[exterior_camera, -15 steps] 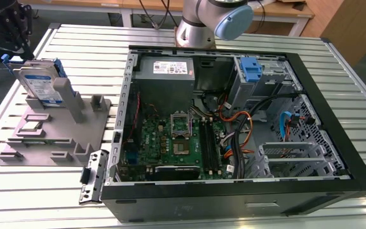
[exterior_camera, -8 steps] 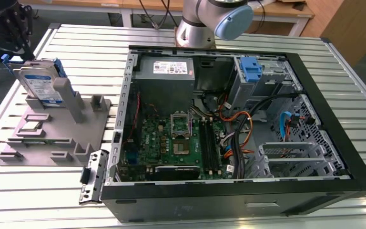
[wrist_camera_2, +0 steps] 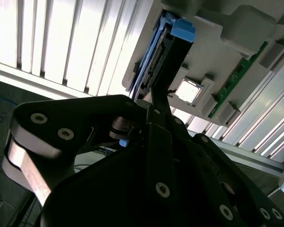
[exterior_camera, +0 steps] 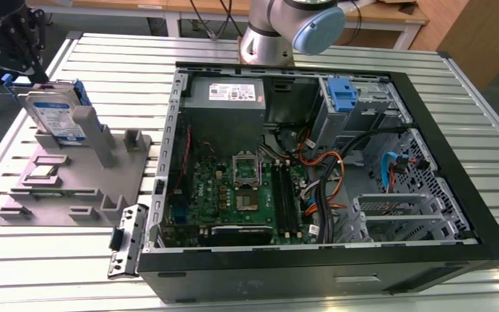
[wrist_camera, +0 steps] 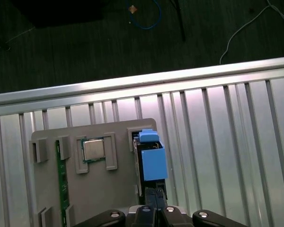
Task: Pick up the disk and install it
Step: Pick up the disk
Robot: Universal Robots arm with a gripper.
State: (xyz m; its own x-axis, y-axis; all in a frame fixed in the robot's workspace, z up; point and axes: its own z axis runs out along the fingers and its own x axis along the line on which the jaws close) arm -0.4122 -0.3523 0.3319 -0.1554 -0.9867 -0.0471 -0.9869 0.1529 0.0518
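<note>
The disk point(exterior_camera: 54, 116) stands on edge in a slot of the grey fixture point(exterior_camera: 85, 188) on the exterior view's left, its blue-and-white label facing out and blue rails on its edges. My black gripper point(exterior_camera: 11, 58) hangs just above its upper end. In both wrist views the fingers come together into a narrow tip with no gap, gripper point(wrist_camera_2: 154, 97) and gripper point(wrist_camera: 154, 196), right at the near end of the disk point(wrist_camera_2: 165, 52), whose blue rail end point(wrist_camera: 151, 163) shows. The fingers look shut and narrower than the disk.
The open computer case point(exterior_camera: 479, 214) lies in the middle of the slatted table, with a grey power supply point(exterior_camera: 225, 94) and a blue latch point(exterior_camera: 342, 96) at the drive bay. The fixture also holds a processor chip point(wrist_camera: 92, 150) and a green memory stick point(wrist_camera: 61, 175). A silver bracket point(exterior_camera: 127, 240) lies beside the case.
</note>
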